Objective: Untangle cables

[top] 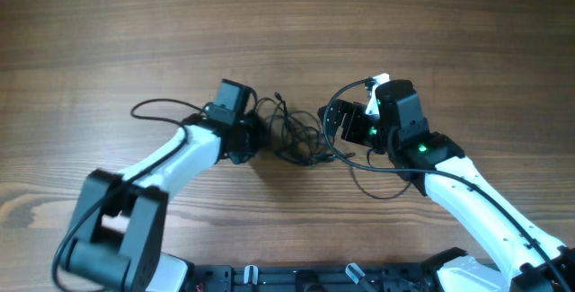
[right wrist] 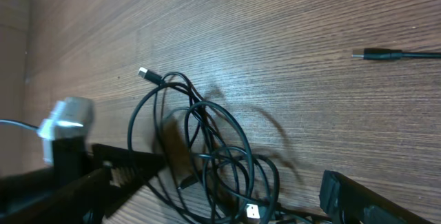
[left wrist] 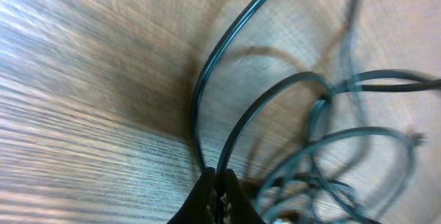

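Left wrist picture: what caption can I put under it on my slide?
Left gripper pinched shut on the tangled black cables, low over the wooden table.

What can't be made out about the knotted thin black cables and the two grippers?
Overhead: left gripper fingertips, hidden under its wrist; plug ends of the thin black cables, too small.
Left wrist: how many strands the shut fingers pinch, blurred and cut by the bottom edge.
Right wrist: the tangle's lower part, cut by the bottom edge between the open right gripper's fingers.

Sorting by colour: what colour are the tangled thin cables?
Black; the thin cables show best in right wrist view.
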Controlling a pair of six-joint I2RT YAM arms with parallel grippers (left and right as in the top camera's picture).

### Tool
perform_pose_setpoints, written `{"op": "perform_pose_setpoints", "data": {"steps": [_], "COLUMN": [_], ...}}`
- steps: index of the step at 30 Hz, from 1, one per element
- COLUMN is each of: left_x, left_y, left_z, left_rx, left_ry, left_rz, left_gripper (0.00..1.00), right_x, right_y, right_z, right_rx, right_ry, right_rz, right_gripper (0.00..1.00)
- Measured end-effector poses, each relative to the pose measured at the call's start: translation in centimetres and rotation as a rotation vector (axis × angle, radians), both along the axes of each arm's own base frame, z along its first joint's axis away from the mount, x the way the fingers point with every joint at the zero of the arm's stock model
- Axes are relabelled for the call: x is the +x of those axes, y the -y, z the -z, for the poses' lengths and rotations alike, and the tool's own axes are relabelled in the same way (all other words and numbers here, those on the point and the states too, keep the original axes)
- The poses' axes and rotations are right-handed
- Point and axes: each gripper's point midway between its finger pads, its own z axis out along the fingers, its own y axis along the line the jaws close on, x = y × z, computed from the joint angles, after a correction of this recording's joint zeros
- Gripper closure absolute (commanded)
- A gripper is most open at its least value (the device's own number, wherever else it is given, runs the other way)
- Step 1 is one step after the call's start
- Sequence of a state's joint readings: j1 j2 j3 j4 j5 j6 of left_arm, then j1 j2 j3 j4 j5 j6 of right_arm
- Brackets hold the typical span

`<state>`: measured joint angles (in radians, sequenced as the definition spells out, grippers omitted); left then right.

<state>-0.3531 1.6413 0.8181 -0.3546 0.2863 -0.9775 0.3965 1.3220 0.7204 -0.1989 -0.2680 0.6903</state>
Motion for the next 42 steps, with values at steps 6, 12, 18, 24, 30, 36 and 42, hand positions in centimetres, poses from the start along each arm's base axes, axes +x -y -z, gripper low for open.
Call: {"op": "perform_pose_setpoints", "data": {"steps": [6, 12, 18, 24, 30, 36, 42], "left_x": [1.9, 0.7, 0.7, 0.6, 0.6, 0.6, 1.3], "left_y": [-1.5, -2.5, -4.2, -4.3, -4.3, -4.2, -3.3], "left_z": [-8.0, -12.4, -11.6, -12.1, -12.2, -12.2, -13.7], "left_rx": [-0.060, -0.032, 0.045, 0.043, 0.042, 0.038, -0.005], "left_ry": [0.251, 0.379, 0.360, 0.376, 0.380, 0.379, 0.451], "left_rz": [0.018, 0.049, 0.012, 0.010, 0.010, 0.012, 0.056], "left_gripper": [0.96, 0.96, 0.96, 0.96, 0.96, 0.96, 0.96], "right_x": [-0.2, -0.3, -1.7, -1.7, -0.9, -0.5, -1.6], "right_y": [0.1, -1.0, -3.0, -3.9, -4.5, -4.6, -6.1], "right_z": [0.2, -0.5, -1.5, -2.6, -3.9, -4.5, -5.7], "right_rx": [-0.004, 0.042, 0.113, 0.159, 0.144, 0.133, 0.206], "right_ry": [-0.010, 0.007, 0.019, 0.062, 0.182, 0.239, 0.261], "right_rz": [0.000, -0.052, -0.204, -0.256, -0.325, -0.350, -0.434], "right_gripper": [0.00, 0.00, 0.01, 0.01, 0.01, 0.02, 0.13]}}
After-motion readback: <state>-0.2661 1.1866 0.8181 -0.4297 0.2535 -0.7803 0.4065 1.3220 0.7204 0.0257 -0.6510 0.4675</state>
